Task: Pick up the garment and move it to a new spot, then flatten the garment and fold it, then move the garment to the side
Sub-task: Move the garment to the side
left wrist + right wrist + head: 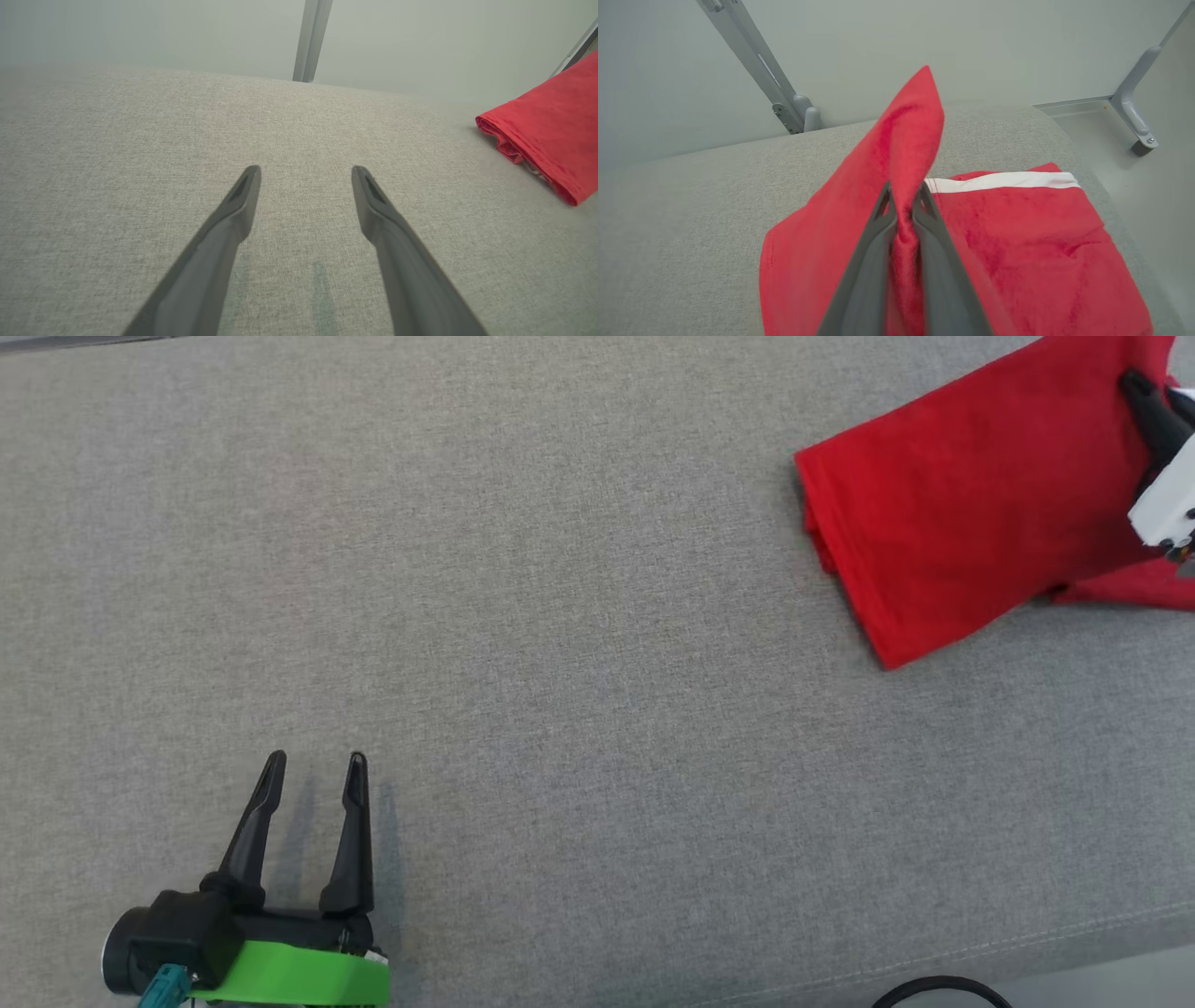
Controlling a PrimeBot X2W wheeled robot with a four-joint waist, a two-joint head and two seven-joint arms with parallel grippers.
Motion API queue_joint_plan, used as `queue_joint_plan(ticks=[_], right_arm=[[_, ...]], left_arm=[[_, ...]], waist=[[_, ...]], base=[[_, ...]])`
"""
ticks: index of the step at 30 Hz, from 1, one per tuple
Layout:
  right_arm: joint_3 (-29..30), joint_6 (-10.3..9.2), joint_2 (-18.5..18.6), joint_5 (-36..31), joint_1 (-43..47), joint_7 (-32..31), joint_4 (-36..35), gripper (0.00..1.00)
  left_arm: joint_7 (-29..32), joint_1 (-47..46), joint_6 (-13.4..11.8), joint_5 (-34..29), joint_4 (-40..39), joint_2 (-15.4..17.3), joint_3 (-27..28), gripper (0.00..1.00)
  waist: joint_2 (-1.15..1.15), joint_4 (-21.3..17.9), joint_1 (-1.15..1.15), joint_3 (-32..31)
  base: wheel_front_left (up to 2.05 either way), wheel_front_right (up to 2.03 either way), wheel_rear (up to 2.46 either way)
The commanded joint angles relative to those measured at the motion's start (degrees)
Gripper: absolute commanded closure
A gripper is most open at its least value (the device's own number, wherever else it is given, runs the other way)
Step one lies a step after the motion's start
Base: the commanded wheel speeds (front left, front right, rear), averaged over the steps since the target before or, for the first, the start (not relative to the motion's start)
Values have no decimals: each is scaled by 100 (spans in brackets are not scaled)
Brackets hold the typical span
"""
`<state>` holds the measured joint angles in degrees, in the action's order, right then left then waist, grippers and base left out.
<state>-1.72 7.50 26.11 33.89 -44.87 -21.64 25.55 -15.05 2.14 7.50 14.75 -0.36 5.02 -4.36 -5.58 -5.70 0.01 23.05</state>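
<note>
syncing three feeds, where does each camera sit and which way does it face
Head view: on the head, looking down on the grey woven fabric surface; open left gripper lower left, right gripper upper right on the folded red cloth garment.
Left wrist view: low along its spread fingers, towards the far wall.
Right wrist view: along its own fingers, shut on a raised garment fold.
Shared: all three show the garment.

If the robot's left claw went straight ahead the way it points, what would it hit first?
Likely just the grey cushion, if the left gripper tilts down at all; the red garment lies well off to its right.
</note>
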Motion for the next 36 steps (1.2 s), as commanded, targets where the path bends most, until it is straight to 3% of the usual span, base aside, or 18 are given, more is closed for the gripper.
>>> queue_joint_plan(ticks=[1,14,21,22,23,28,36], right_arm=[[83,-4,29,-78,-83,-33,-62,100],[1288,-4,-85,-631,-249,-561,-297,100],[1829,-4,-110,-1254,-140,-693,-109,100],[1885,-4,-108,-1398,-120,-598,-79,71],[1945,-4,-122,-1549,-97,-489,-32,0],[2336,-4,-253,-2236,59,-127,325,0],[2668,-5,-417,-2739,315,593,339,0]], left_arm=[[-14,-77,1,-22,-32,64,-7,0],[-14,-24,1,20,-31,205,39,0],[-14,-48,1,22,21,250,-4,0],[-14,-52,1,22,34,257,-12,0],[-14,-55,1,22,51,259,-20,0],[-15,-32,1,49,114,210,-4,0],[-14,127,1,68,159,89,41,0]], waist=[[0,-143,-1,169],[0,-34,-1,284],[0,97,-1,300],[0,120,-1,306],[0,147,-1,308],[0,284,-1,280],[0,421,-1,92]], base=[[0,0,0],[0,0,0],[0,0,0],[0,0,0],[0,0,0],[0,0,0],[0,0,0]])
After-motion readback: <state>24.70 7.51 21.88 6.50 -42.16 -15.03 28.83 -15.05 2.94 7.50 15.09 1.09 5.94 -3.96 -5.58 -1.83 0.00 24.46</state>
